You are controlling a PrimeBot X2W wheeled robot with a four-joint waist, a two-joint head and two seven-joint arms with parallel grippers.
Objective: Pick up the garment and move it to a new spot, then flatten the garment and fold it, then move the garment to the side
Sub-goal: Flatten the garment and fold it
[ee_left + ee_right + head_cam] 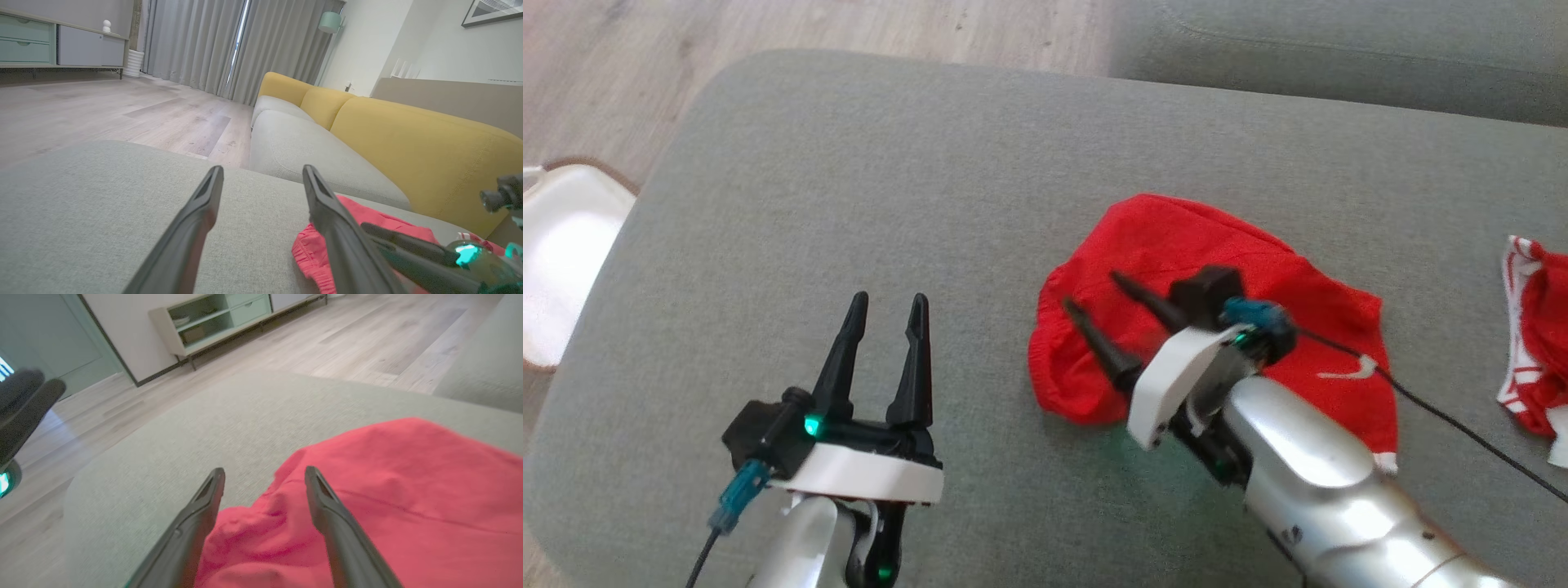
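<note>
Hanging with jaws spread and empty, the right gripper (1090,289) is over the left half of the garment (1176,245), which lies on the cushion (849,163), long axis roughly left-right; the left gripper (889,297), also spread, is farther off.

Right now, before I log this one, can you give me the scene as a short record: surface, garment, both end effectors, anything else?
surface: grey cushion
garment: red garment, lying on the cushion, left edge rumpled, not gripped
left end effector: open, over bare cushion, apart from the garment
right end effector: open, fingers over the garment's left part; contact cannot be told
other: red-and-white cloth at the cushion's right; white item with a brown rim beyond the cushion's left side
</note>
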